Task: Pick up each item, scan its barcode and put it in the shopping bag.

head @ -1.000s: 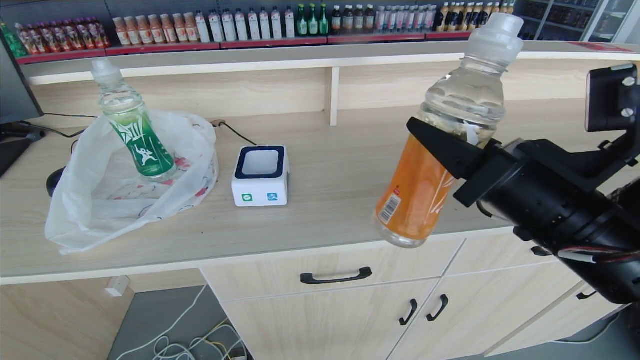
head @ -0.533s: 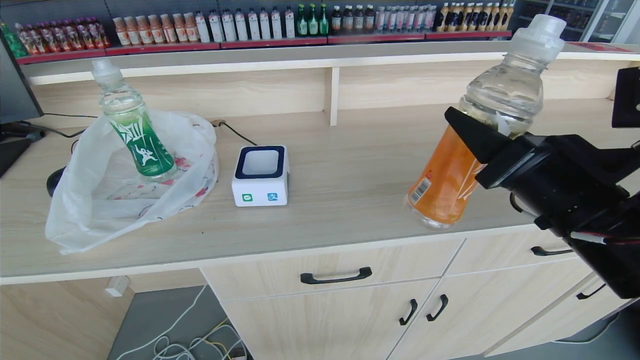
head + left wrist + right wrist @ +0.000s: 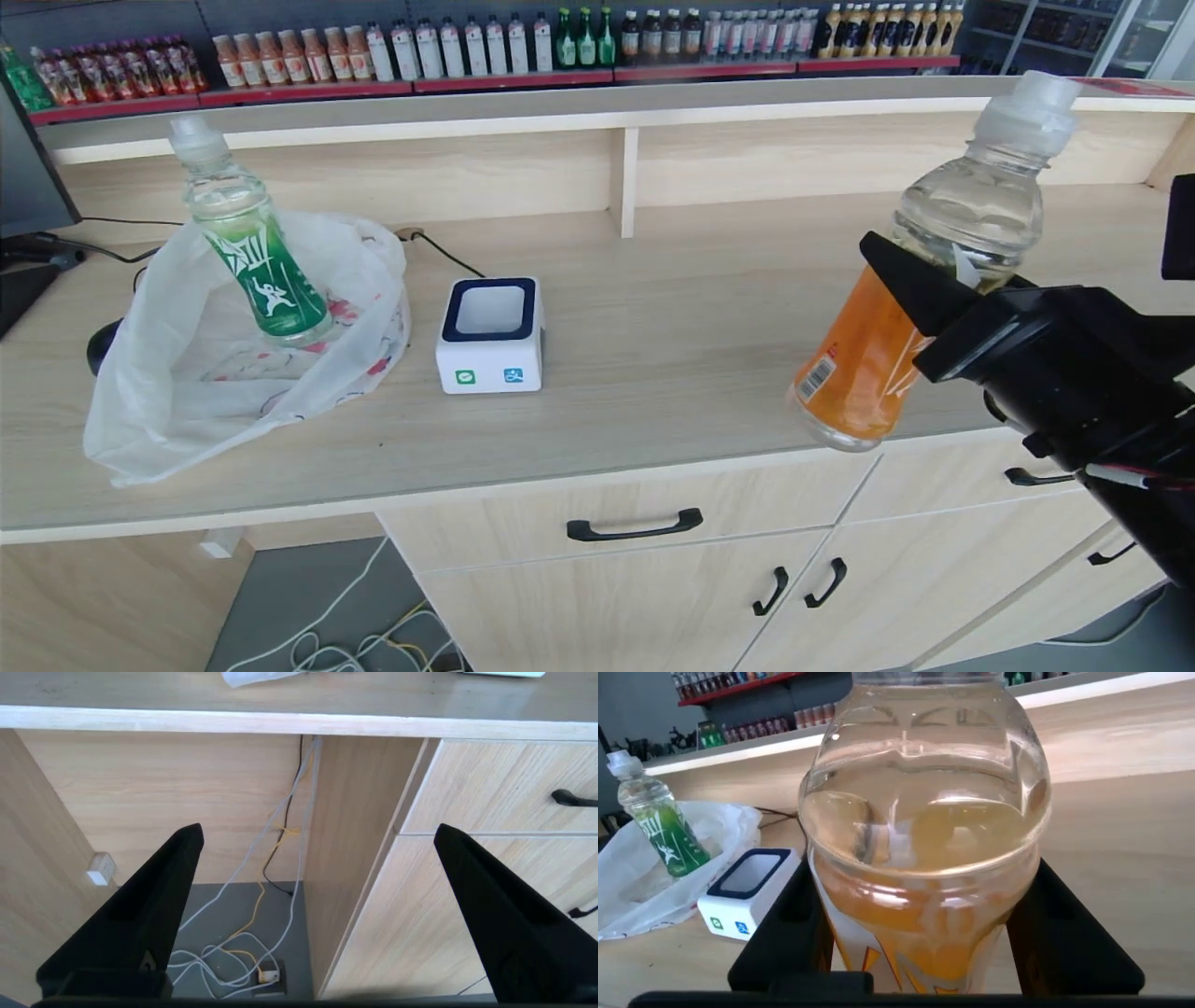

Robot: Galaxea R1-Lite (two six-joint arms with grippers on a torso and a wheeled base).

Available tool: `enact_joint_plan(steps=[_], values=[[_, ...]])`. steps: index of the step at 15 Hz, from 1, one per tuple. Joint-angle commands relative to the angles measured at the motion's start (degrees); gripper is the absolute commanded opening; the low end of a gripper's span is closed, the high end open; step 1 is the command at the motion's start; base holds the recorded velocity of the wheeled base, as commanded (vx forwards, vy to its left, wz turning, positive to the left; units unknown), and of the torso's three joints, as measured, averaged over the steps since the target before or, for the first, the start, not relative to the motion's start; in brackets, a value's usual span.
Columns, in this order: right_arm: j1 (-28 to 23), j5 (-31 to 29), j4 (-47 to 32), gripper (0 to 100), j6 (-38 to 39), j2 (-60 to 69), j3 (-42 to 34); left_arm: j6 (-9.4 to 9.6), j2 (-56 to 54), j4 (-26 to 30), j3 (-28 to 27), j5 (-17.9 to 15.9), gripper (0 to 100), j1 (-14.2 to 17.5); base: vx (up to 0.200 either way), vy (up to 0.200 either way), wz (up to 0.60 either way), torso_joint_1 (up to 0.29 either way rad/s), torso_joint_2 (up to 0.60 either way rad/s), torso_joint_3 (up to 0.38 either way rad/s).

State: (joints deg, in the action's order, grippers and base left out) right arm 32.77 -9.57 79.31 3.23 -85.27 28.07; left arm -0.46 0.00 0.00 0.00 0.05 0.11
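Orange bottle (image 3: 864, 355), clamped at its waist by the right gripper (image 3: 920, 280), has been carried rightward and slightly lower within the last second, farther from the shopping bag (image 3: 187, 373) and the scanner (image 3: 490, 334); the scan is judged not yet done. It is held above the counter's (image 3: 653, 411) right front edge, long axis tilted, cap up and rightward, base down-left. Its barcode (image 3: 815, 378) seemingly faces scanner-ward. The left gripper (image 3: 318, 835) is spread wide and empty.

R arm sits out front on the right side, R gripper (image 3: 934, 280) clamped round the mid-body of a bottle (image 3: 971, 196) that leans cap-up, while L gripper (image 3: 318, 838) hangs low w/ fingers spread wide.
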Motion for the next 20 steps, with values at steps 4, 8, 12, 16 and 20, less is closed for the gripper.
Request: enact_joint_plan(steps=[4,8,12,16,20], values=[[0.19,0.17,0.23,0,-0.07,0.72,-0.65,-0.15,0.0,0.0,0.0,0.04,100,-0.02,0.0,0.2,0.0,0.007,0.01,0.001],[-0.16,0.08,0.49,0,-0.68,0.72,-0.39,-0.15,0.0,0.0,0.0,0.04,100,-0.02,0.0,0.2,0.0,0.0,0.0,0.006],[-0.51,0.17,0.4,0,-1.12,0.63,2.69,-0.24,0.0,0.09,0.0,0.04,100,-0.02,0.0,0.2,0.0,0.001,0.0,0.004],[-0.51,0.25,0.23,0,-7.98,-1.04,9.1,0.02,0.0,0.0,0.0,0.04,100,-0.02,0.0,0.05,0.0,0.001,0.0,0.001],[-0.51,-0.98,0.23,0,-14.22,-4.64,13.5,0.02,0.0,0.0,0.0,0.04,100,-0.02,0.0,0.0,0.0,0.0,0.0,0.0]])
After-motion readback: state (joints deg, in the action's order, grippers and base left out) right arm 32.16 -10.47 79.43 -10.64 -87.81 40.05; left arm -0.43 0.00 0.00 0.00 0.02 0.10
